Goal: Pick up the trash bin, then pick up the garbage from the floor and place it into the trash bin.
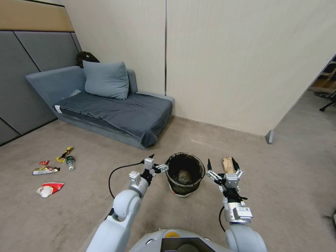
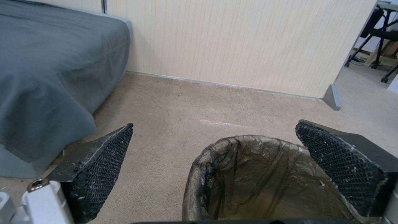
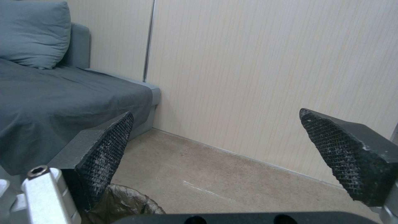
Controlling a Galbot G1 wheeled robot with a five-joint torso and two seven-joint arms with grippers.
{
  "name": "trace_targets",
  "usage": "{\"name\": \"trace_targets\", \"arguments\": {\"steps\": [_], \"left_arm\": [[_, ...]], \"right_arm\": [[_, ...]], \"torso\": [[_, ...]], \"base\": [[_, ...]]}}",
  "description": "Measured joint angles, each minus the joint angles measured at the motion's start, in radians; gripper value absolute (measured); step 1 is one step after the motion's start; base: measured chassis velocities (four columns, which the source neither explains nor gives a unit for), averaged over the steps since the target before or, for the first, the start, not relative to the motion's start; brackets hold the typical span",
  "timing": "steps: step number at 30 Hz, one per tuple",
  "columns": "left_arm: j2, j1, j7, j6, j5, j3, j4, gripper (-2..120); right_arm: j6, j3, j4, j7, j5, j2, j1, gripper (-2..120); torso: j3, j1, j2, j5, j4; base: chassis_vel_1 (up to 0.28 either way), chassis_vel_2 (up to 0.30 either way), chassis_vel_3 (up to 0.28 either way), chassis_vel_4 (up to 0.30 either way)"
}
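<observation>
Directly ahead of the robot on tan carpet, the trash bin [image 1: 185, 174] stands upright, its dark bag liner folded over the rim and something brownish lying inside. The left gripper [image 1: 160, 161] hovers at the bin's left rim with its fingers spread wide; in the left wrist view one finger [image 2: 101, 165] sits outside the rim over carpet and the other over the liner [image 2: 265, 183]. The right gripper [image 1: 224, 164] hangs just right of the bin, also spread wide, clear of it. A tan scrap [image 1: 228, 164] lies on the floor behind that gripper. Farther left, well apart from the bin, the garbage [image 1: 52, 171] is scattered: wrappers, a small bottle, a red-and-white cup. Open carpet runs between. Beyond, a grey sofa [image 1: 115, 112] sits against the panelled wall [image 1: 227, 63], whose edge ends at the right.
</observation>
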Motion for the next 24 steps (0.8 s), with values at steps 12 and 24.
{"name": "trace_targets", "arguments": {"steps": [12,24], "left_arm": [[-0.035,-0.105,-0.049,0.024,-0.009,0.087,0.128,99],[-0.073,-0.145,-0.081,0.043,0.004,0.114,0.211,98]], "right_arm": [[0.0,0.002,-0.003,0.001,-0.005,0.0,0.0,100],[0.0,0.003,-0.006,0.002,-0.01,0.0,0.0,100]], "torso": [[0.0,0.0,0.0,0.0,0.0],[0.0,0.0,0.0,-0.0001,0.0]], "base": [[0.0,0.0,0.0,0.0],[0.0,0.0,0.0,0.0]]}}
